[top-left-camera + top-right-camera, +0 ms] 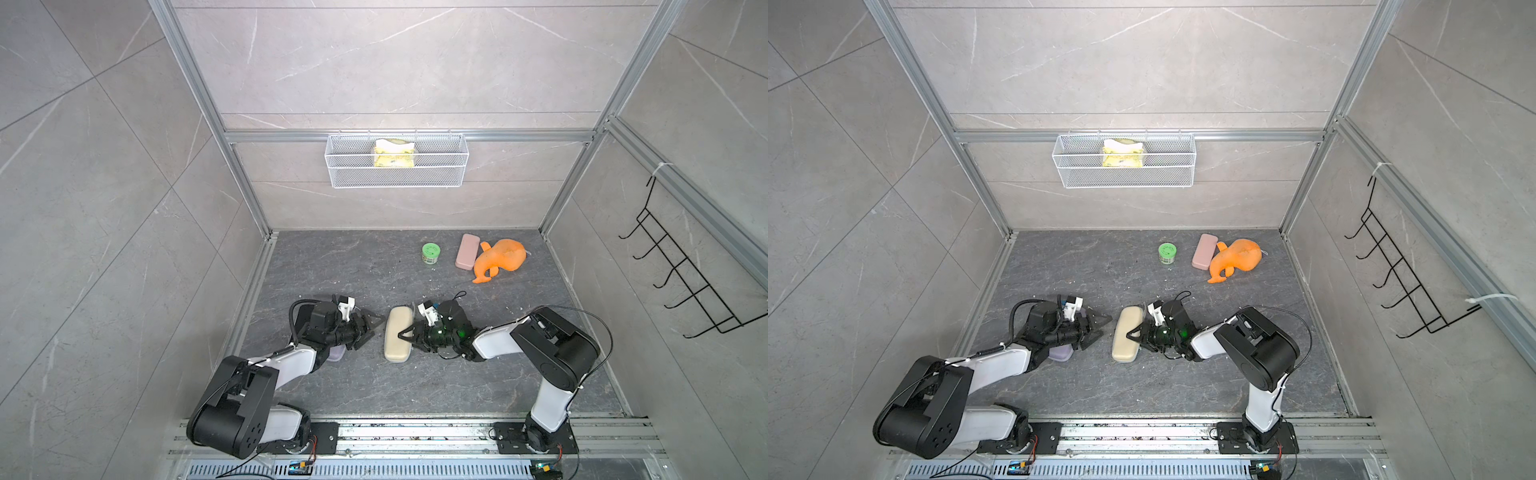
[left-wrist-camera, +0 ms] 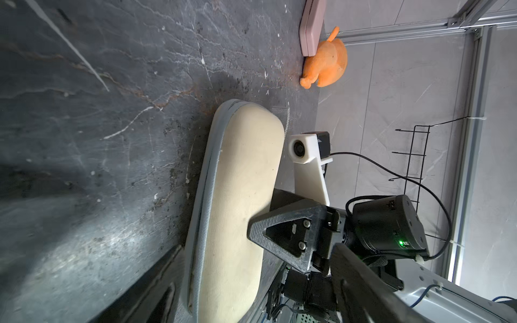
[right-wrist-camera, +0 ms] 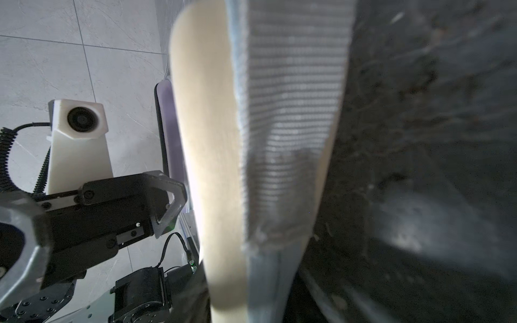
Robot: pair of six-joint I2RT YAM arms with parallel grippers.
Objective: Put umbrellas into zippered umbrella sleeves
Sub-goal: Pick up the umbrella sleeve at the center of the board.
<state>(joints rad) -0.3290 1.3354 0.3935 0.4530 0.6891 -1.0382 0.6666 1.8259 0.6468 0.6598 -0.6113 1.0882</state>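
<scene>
The cream umbrella sleeve (image 1: 395, 349) lies flat on the counter (image 1: 374, 270) between the two arms. Its long axis runs crosswise to both, so each arm faces a long side. The right fingers (image 2: 306, 240) stand narrow at its edge, one resting on its top; whether they pinch it I cannot tell. The left fingers (image 1: 372, 321) are spread wide just beside the opposite side, not touching. The right arm is nearer, so the next move likely starts there.
</scene>
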